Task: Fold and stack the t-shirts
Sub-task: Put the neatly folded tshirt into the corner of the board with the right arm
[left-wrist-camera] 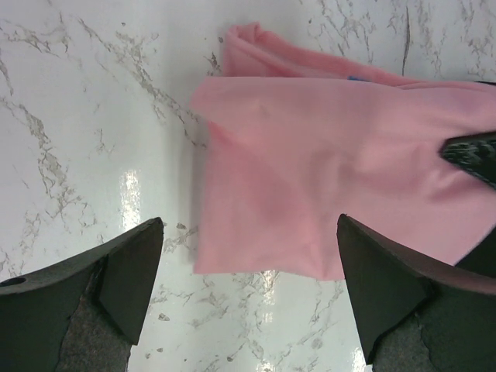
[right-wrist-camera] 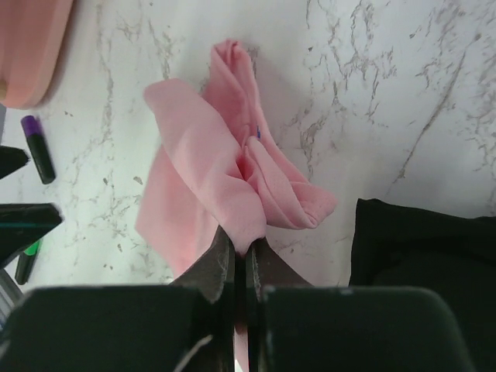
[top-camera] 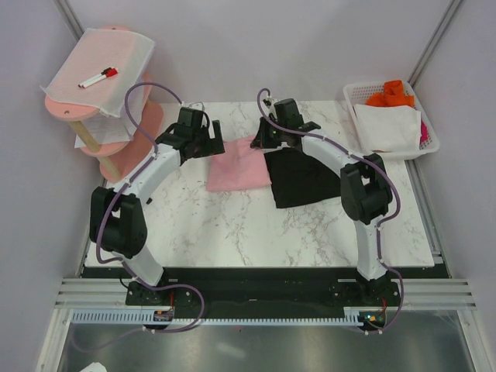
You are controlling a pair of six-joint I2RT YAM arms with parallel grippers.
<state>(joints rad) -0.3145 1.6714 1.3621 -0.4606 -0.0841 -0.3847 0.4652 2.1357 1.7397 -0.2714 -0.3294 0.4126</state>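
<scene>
The light pink t-shirt lies folded on the marble table, mid-back. The black t-shirt lies folded just right of it, edges touching. My right gripper is shut on a bunched fold of the pink t-shirt at its far right corner, and lifts it a little; the black t-shirt shows at the right of that view. My left gripper is open and empty, hovering at the pink t-shirt's left edge, its fingers wide apart above the table.
A pink tiered stand with a white mesh sheet and a marker stands at the back left. A white basket with orange and white cloths sits at the back right. Markers lie near the stand's base.
</scene>
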